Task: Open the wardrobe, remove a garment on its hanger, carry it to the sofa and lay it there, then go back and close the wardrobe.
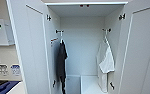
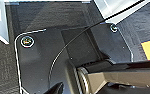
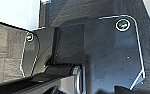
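No writing can be read. The wardrobe (image 1: 28,45) is seen open; the garment (image 1: 105,61) is hung on its hanger (image 1: 106,37) at right, a black shirt (image 1: 61,60) at left. Dark carpet (image 2: 6,75) is seen below. Both pincers are open.

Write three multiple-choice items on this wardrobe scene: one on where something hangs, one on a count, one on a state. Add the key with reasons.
1. Where does the white T-shirt hang inside the wardrobe?
A. At the right side wall
B. At the left side wall
C. Folded on the floor of the wardrobe

2. How many garments hang inside?
A. One
B. Two
C. Four

3. How do the wardrobe doors stand?
A. Both shut
B. One open, one shut
C. Both swung open

Key:
1 A, since the head view shows it on its hanger by the right wall.
2 B, since there are the white T-shirt and a black shirt at the left wall.
3 C, since both doors stand out to the sides and the whole inside shows.
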Motion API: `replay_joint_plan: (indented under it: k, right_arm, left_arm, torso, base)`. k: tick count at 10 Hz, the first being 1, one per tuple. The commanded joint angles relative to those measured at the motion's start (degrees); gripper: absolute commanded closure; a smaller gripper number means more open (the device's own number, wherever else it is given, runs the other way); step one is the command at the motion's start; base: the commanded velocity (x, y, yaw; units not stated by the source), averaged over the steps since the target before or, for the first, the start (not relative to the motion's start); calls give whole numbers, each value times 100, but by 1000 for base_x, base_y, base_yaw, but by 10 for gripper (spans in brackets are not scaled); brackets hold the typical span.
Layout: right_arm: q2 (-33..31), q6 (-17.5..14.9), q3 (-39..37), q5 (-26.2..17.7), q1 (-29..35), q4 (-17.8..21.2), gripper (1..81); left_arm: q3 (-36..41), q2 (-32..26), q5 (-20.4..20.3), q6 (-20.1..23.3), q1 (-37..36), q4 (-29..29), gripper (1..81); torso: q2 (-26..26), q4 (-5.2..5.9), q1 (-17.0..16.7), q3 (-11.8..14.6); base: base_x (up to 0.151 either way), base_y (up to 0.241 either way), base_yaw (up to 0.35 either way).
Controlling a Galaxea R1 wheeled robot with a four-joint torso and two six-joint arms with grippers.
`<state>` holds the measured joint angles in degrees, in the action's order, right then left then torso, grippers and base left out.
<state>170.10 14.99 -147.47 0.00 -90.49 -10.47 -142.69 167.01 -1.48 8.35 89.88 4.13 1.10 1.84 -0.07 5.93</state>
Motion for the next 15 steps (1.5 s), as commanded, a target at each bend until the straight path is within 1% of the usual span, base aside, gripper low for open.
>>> replay_joint_plan:
  k: [1,3,4,5,7,15]
  right_arm:
    - [35,-14,18,-255,351,1,10]
    - [36,-14,18,-255,351,18,10]
    - [36,-5,18,-255,352,19,10]
    - [36,-14,18,-255,351,19,10]
    - [36,-5,18,-255,351,19,10]
    - [71,-5,18,-255,360,-16,10]
  left_arm:
    - [39,-9,271,35,-361,61,10]
    - [39,-9,271,35,-361,79,10]
    - [39,-9,271,35,-361,79,10]
    - [39,-1,271,35,-370,88,10]
    - [39,-1,271,35,-361,97,10]
    - [39,-1,271,35,-370,105,10]
  torso:
    - [0,0,7,0]
    - [0,0,7,2]
    - [0,0,7,-119]
    - [2,0,7,-15]
    - [2,0,7,-61]
    - [2,0,7,-59]
  base:
    - [0,0,0]
    - [0,0,0]
    - [0,0,0]
    - [0,0,0]
    - [0,0,0]
    - [0,0,0]
